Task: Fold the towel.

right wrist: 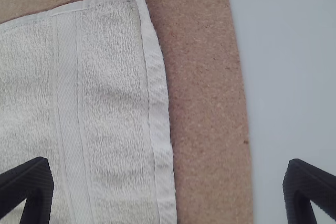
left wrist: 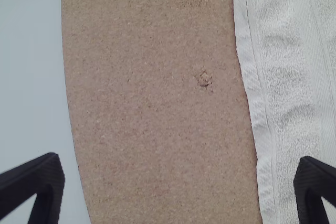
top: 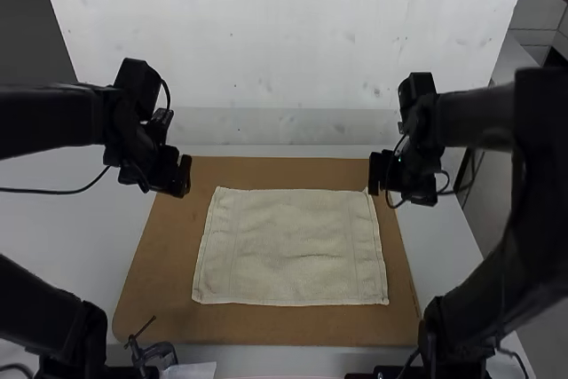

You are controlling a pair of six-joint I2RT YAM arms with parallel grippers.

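Note:
A cream towel (top: 293,246) lies spread out flat on the brown board, with a slight crease near its middle. My left gripper (top: 185,177) hovers by the towel's far left corner, over the board. My right gripper (top: 380,175) is above the far right corner. In the left wrist view, the left gripper (left wrist: 178,182) stands wide open, with the towel's hemmed side (left wrist: 260,119) under it. The right gripper (right wrist: 168,184) is also wide open in the right wrist view, above the towel's edge (right wrist: 157,114), whose corner sticks out a little.
The brown board (top: 257,326) rests on a white table (top: 67,228). A small metal clamp (top: 156,354) sits at the board's near left edge, beside a pale piece (top: 190,370). A white panel (top: 284,33) rises behind the board.

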